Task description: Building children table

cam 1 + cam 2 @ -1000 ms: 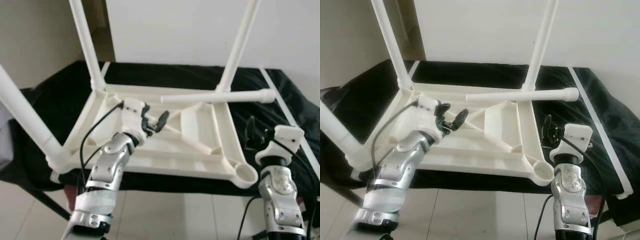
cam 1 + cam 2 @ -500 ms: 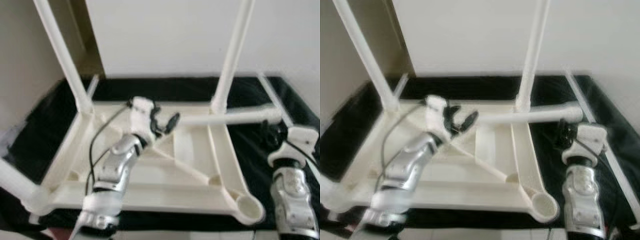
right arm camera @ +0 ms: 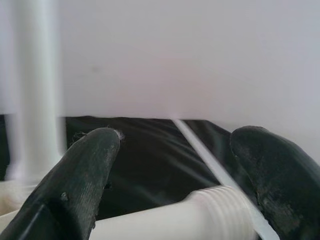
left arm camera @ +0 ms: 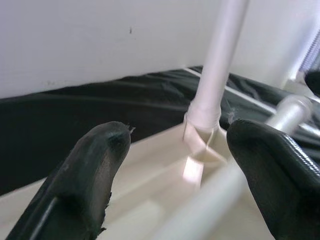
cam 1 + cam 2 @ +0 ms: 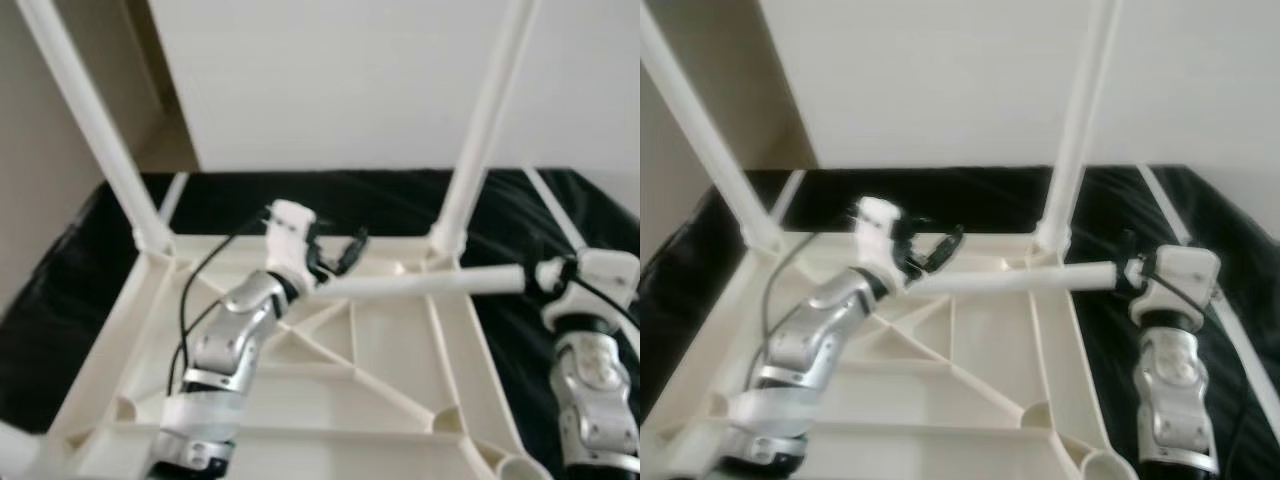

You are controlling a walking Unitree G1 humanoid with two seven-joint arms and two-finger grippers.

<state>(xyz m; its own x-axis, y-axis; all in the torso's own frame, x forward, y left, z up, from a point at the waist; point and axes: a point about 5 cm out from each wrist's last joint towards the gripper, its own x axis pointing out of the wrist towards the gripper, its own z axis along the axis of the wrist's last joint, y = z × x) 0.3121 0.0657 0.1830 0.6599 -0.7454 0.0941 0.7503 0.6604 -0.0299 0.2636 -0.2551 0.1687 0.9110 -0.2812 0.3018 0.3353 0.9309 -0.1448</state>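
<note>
Lying upside down on a black cloth (image 5: 70,250), a white plastic children's table top (image 5: 360,400) is seen with its ribbed underside facing up. At the far left corner of it a white leg (image 5: 95,130) is fitted and rises up and to the left out of view.

Further right, the left gripper (image 5: 340,258) is held over the far edge of the table top, its silver arm reaching in from the lower left with a black cable looped beside it. Its two black fingers (image 4: 95,170) are spread apart and nothing is gripped between them; in the left wrist view the blurred near end of a loose leg (image 5: 420,284) passes between and below the fingers, and whether it is touched cannot be told.

The loose leg is laid almost level across the far part of the table top, from just beside the left gripper to the right gripper. Behind it a second fitted leg (image 5: 485,120) stands upright in the far right corner socket.

At the right, the right gripper (image 5: 548,272) is placed at the threaded end of the loose leg, past the right edge of the table top and over the black cloth. In the right wrist view its fingers (image 3: 75,175) are spread wide on either side of the threaded end, released rather than clenched on it. A white wall (image 5: 350,70) is seen behind the whole scene.
</note>
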